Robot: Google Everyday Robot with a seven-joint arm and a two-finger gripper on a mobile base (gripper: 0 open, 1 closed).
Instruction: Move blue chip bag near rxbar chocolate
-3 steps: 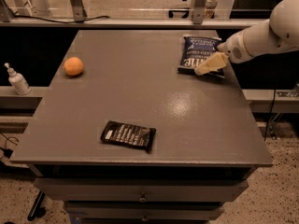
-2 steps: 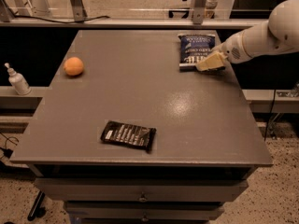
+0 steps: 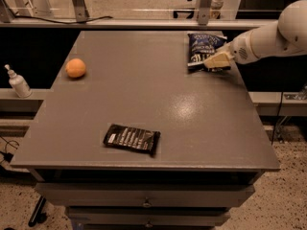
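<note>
The blue chip bag [image 3: 203,48], dark navy foil with white lettering, lies at the far right of the grey table [image 3: 144,95]. My gripper [image 3: 214,61] comes in from the right on a white arm and sits on the bag's near right corner, touching it. The rxbar chocolate [image 3: 131,138], a flat black wrapper with rows of white text, lies near the table's front edge, left of centre and far from the bag.
An orange [image 3: 75,67] sits at the table's left side. A small white pump bottle [image 3: 18,82] stands on a ledge left of the table. Drawers run below the front edge. A rail and metal posts stand behind the table.
My gripper has shifted slightly farther back along the bag's near edge. The bag has turned a little and now looks more askew. The bar and the orange have not moved.
</note>
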